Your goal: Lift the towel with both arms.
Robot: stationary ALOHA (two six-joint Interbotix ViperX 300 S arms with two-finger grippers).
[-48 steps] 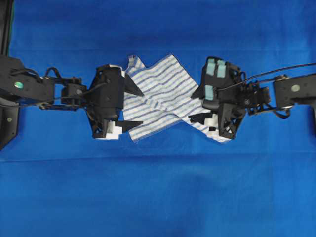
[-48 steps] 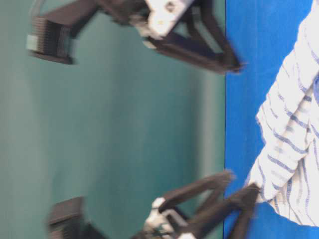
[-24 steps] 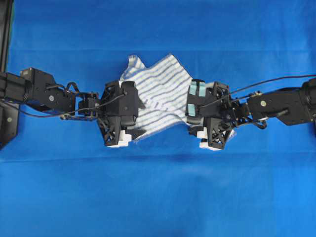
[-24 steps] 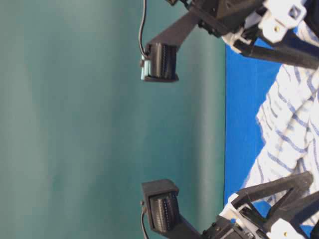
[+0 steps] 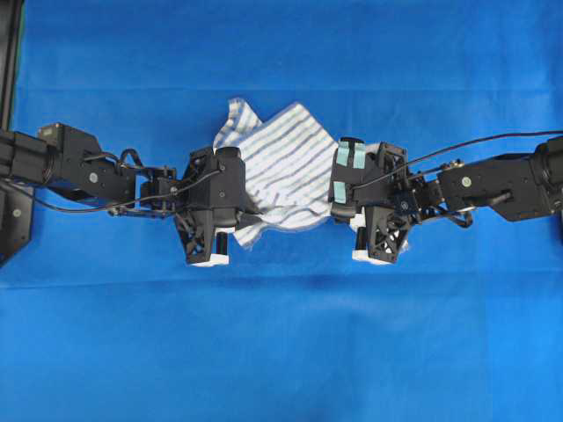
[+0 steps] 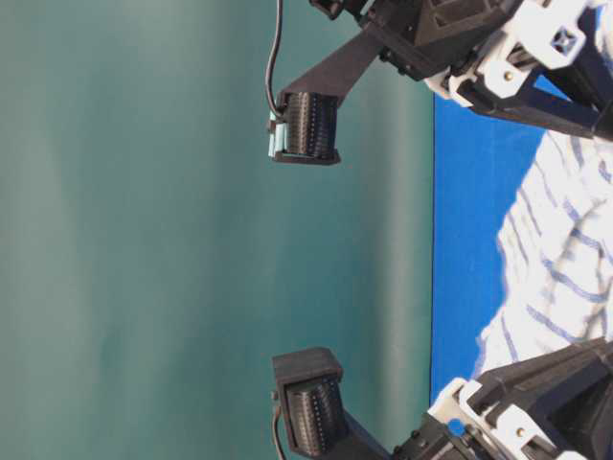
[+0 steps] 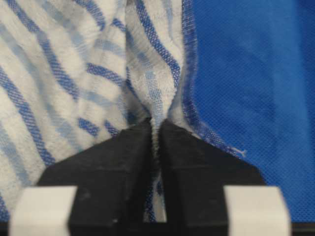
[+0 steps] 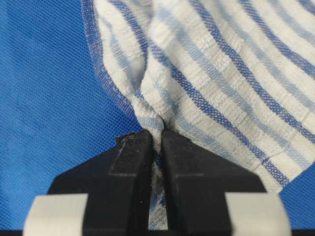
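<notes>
Towel [image 5: 286, 163] lies bunched on the blue tablecloth [image 5: 281, 352], pinched at opposite edges: left gripper [image 7: 156, 129] and right gripper [image 8: 156, 135] each squeeze a fold between their fingers. Grasping looks done; lifting comes next, and calls for both arms rising evenly together.

A small soft white towel [image 5: 286, 167] is showing thin stripes in dark blue and paler grey-blue, its hem edged in blue thread. Beneath it, a plain saturated blue woven tablecloth [image 5: 281, 343] is showing no pattern. The left wedge-shaped gripper [image 7: 156, 142] and right wedge-shaped gripper [image 8: 156, 142] are showing matte black fingers, with white blocks just behind them. A flat teal wall [image 6: 144, 240] is rising beyond.
</notes>
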